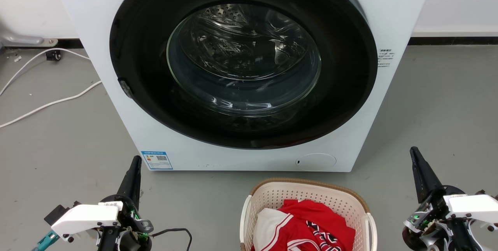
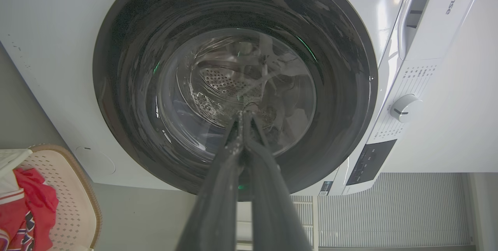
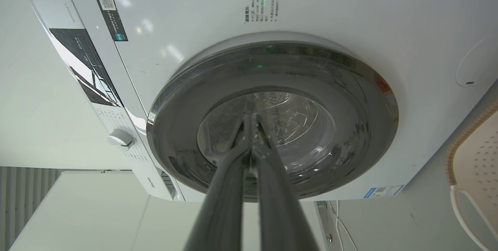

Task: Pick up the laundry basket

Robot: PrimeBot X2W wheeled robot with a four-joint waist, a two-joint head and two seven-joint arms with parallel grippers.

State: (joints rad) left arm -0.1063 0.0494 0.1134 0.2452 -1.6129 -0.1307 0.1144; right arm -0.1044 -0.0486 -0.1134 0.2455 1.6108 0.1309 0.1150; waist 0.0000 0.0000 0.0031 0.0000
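Head view puts the washing machine (image 1: 389, 9) ahead of both pincers, its round door (image 1: 245, 60) closed. Between them, nearer the right pincer (image 1: 415, 157) than the left pincer (image 1: 136, 163), the laundry basket (image 1: 311, 194) sits on the floor (image 1: 58, 146) holding a red and white garment (image 1: 311, 223). Both pincers are clenched on nothing. I judge the reach not yet begun; next, each must spread its fingers and move inward to the side handles (image 1: 372, 227).

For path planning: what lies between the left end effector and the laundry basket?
Head view: bare floor up to the laundry basket, plus a thin black cable beside the left end effector.
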